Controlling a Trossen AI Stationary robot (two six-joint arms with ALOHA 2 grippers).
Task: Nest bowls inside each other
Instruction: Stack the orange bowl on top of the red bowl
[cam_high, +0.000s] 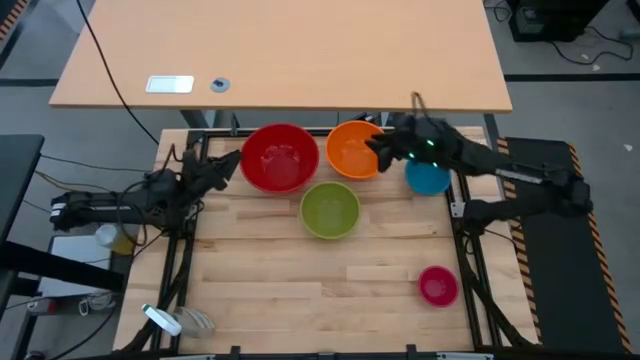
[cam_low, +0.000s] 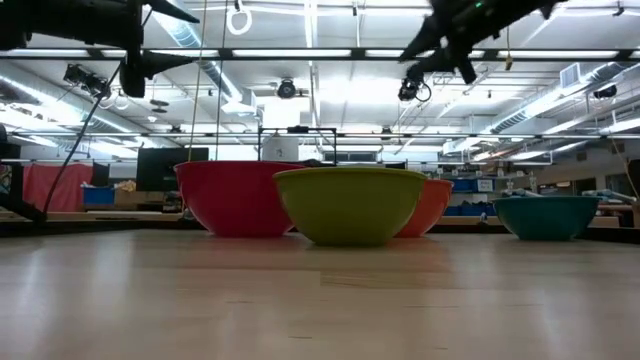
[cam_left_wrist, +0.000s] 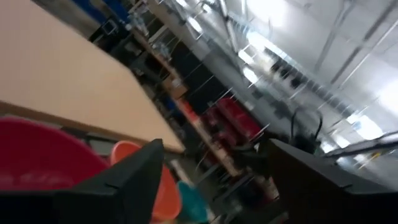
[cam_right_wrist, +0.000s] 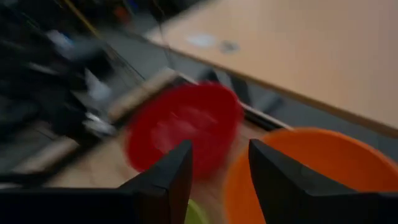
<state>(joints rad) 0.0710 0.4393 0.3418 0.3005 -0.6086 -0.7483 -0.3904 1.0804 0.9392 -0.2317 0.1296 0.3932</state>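
- Behind the bench a workshop shows in the low view: ceiling strip lights, shelving and equipment, and in the high view, just past the far edge, a tan desk (cam_high: 280, 55) with a small white card (cam_high: 169, 84) on it.
- Pale wooden bench (cam_high: 270, 275): all five bowls sit on it separately, so by my reading no nesting is done yet and every step is left.
- Red bowl (cam_high: 279, 157), the largest, sits at the far edge, left of centre, empty and upright.
- Orange bowl (cam_high: 353, 149) stands just beside the red one on its right, also empty.
- Lime green bowl (cam_high: 329, 210) lies a little nearer than those two, close to both; I cannot tell if the rims touch.
- Blue bowl (cam_high: 428, 178) is right of the orange one, partly under the right arm.
- Pink bowl (cam_high: 437, 285), the smallest, sits well apart near the front right corner.
- Right gripper (cam_high: 384, 152) hangs above the orange bowl's right rim, clear of the bench in the low view; its wrist view shows the jaws parted with nothing between them.
- Left gripper (cam_high: 222, 166) waits just left of the red bowl, jaws spread wide and empty.
- Likely next is lifting the orange bowl into the red.
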